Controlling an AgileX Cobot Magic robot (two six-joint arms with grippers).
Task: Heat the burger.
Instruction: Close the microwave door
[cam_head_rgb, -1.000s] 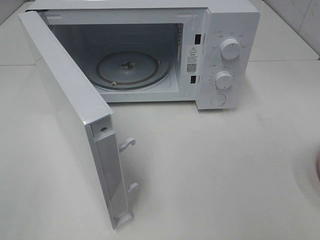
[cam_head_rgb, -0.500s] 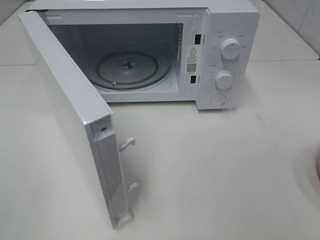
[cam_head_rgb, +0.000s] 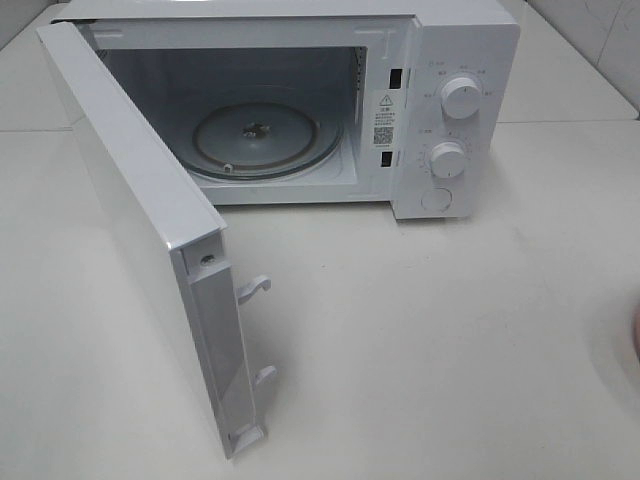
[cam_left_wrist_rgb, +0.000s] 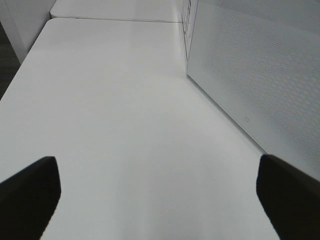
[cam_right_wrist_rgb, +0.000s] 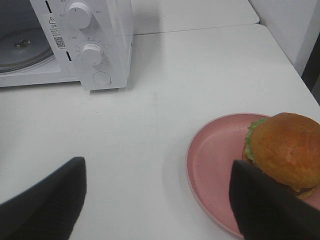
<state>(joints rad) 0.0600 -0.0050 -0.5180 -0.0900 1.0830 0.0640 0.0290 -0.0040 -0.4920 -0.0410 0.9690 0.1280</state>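
In the right wrist view the burger (cam_right_wrist_rgb: 285, 147), with a golden-brown bun and green lettuce, sits on a pink plate (cam_right_wrist_rgb: 215, 160) on the white table. My right gripper (cam_right_wrist_rgb: 157, 200) hovers open above the table, and one dark finger (cam_right_wrist_rgb: 270, 205) overlaps the plate's near edge beside the burger. Nothing lies between its fingers. My left gripper (cam_left_wrist_rgb: 160, 200) stands wide open over bare table beside the microwave door (cam_left_wrist_rgb: 255, 75). In the exterior view only a pink sliver of the plate (cam_head_rgb: 636, 335) shows at the right edge, and neither gripper appears there.
The white microwave (cam_head_rgb: 455, 60) stands at the back with its door (cam_head_rgb: 130, 210) swung out far toward the front left. Its glass turntable (cam_head_rgb: 255, 135) has nothing on it. Two knobs (cam_head_rgb: 460, 97) sit on the right panel. White table (cam_head_rgb: 450, 340) stretches in front.
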